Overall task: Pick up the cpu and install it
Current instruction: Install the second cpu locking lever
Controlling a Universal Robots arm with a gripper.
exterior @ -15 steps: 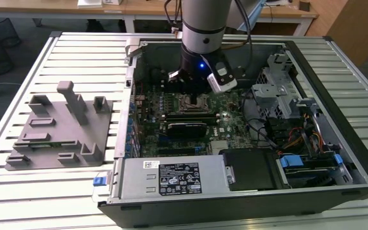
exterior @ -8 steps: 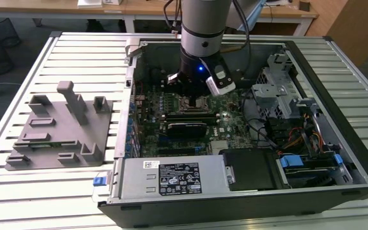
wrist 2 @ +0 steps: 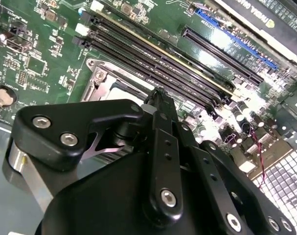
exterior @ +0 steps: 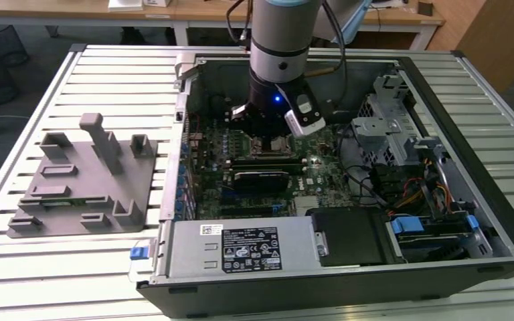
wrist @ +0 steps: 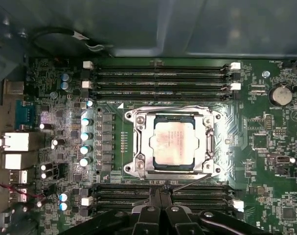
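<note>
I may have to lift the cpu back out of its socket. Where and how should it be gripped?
Probably from straight above, by two opposite thin edges: the cpu lies flat, recessed inside the socket frame, so only its top is exposed. The gripper hovers beside it.

The cpu [wrist: 173, 145] lies in the motherboard socket [wrist: 133, 147], between two banks of memory slots [wrist: 160, 78], the claw [wrist: 160, 203] just beside it.

Shiny metal-topped cpu [wrist: 173, 144] in bright metal socket frame [wrist: 138, 147]; matt black gripper [wrist: 160, 196].

The cpu [wrist: 173, 143] — a shiny silver square — lies flat, seated inside the metal-framed socket [wrist: 133, 147].
</note>
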